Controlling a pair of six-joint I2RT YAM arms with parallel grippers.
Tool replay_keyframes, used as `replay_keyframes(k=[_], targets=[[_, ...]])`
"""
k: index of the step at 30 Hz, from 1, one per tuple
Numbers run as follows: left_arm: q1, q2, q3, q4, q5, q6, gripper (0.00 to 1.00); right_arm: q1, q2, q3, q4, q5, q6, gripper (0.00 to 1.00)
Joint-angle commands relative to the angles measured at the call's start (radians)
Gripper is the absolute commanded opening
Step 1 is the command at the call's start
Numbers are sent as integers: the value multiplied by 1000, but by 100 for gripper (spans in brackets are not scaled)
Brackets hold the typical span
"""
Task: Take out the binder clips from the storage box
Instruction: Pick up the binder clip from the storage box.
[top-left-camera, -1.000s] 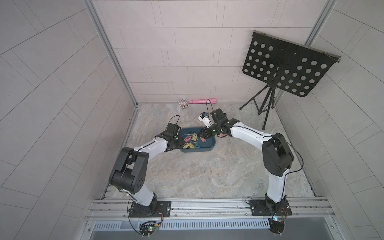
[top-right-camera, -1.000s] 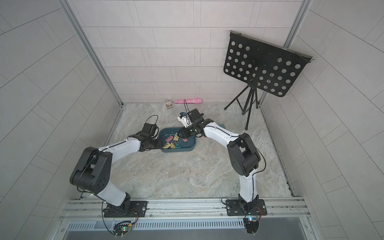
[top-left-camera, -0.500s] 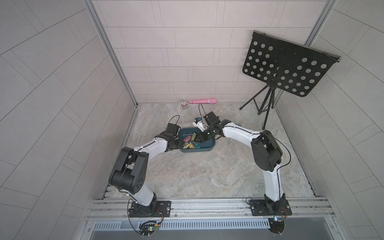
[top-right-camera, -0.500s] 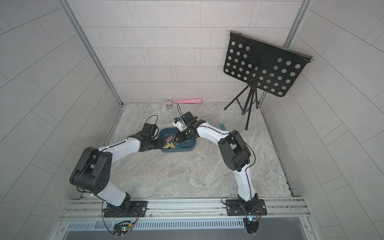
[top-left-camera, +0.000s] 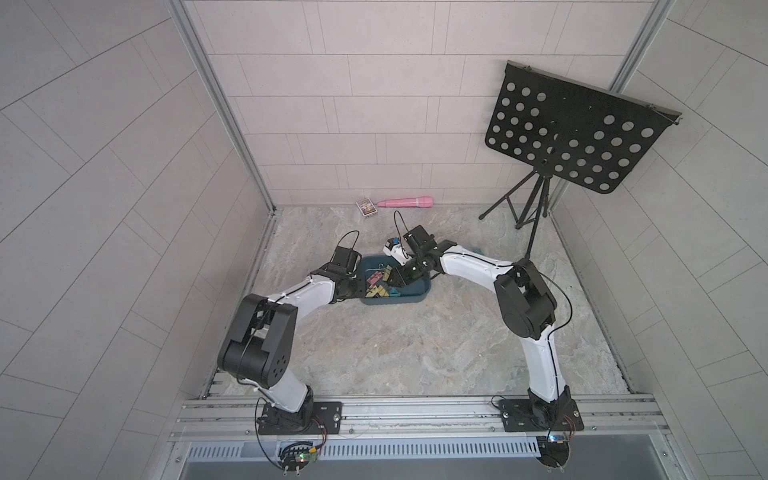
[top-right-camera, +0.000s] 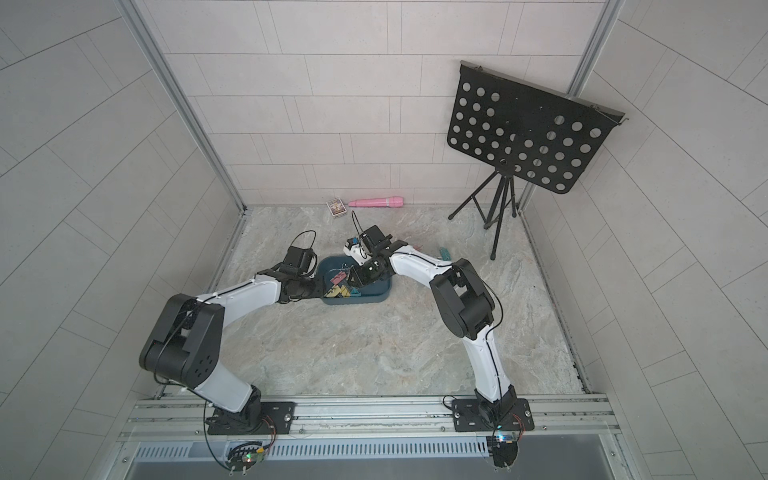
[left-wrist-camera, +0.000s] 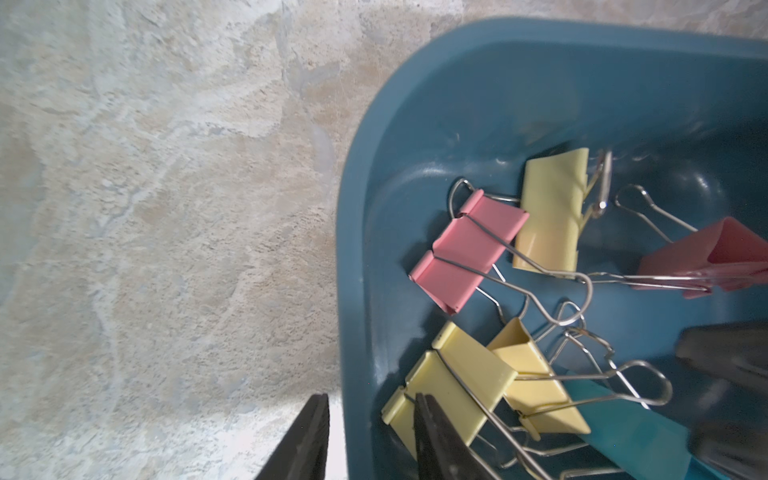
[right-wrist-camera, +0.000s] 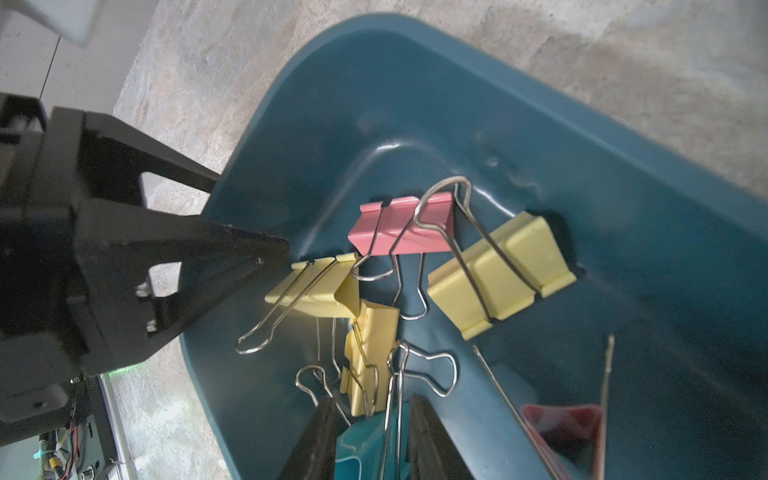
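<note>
The dark teal storage box (top-left-camera: 417, 286) (top-right-camera: 379, 286) sits mid-floor between both arms. Several pink, yellow and teal binder clips (left-wrist-camera: 469, 249) lie heaped inside it. My left gripper (left-wrist-camera: 368, 436) (top-left-camera: 360, 286) straddles the box's left wall (left-wrist-camera: 353, 291), one finger outside and one inside, open around it. My right gripper (right-wrist-camera: 372, 440) (top-left-camera: 395, 277) reaches down into the box, its jaws closed around a teal clip (right-wrist-camera: 361, 444) and its wire handles. A pink clip (right-wrist-camera: 407, 226) and yellow clips (right-wrist-camera: 503, 274) lie just beyond. A small teal clip (top-left-camera: 478, 250) lies on the floor right of the box.
A black perforated music stand (top-left-camera: 573, 137) rises on its tripod at the back right. A long pink cylinder (top-left-camera: 405, 202) and a small printed card box (top-left-camera: 367, 206) lie against the back wall. Tiled walls close in the floor on three sides.
My right arm has swung left and come down into the box, its jaws narrowing around the teal clip. The left arm and the box have not moved.
</note>
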Motion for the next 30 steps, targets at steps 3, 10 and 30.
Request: replay_keyframes(k=[3,10,30], targets=[[8,-31,-14,-26,-11,2,42,8,30,31,-12,-12,5,31],[10,-29,-16,-26,-12,4,42,8,45,43,-15,-22,9,21],[10,-32,-17,-28,-18,4,42,-34,-8,24,-28,-13,6,2]])
